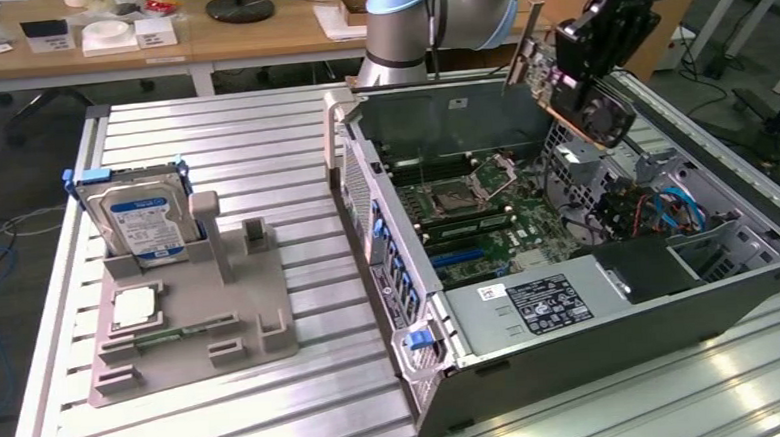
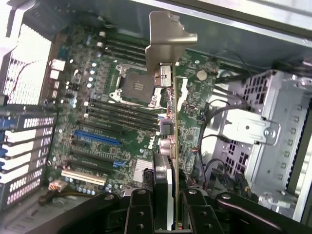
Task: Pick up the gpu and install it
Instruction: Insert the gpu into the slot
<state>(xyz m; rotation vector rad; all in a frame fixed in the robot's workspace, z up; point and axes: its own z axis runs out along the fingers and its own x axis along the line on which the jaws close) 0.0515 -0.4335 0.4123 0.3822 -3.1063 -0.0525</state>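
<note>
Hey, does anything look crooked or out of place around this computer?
Nothing looks damaged or spilled. The only odd thing: the gpu hangs tilted in the gripper above the open case, not seated in any slot on the motherboard.

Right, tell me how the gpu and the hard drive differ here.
The gpu hangs tilted in the gripper above the open case; the hard drive stands in the grey holder. The gpu is a thin dark card; the hard drive is boxy and silver, with a blue-white label.
</note>
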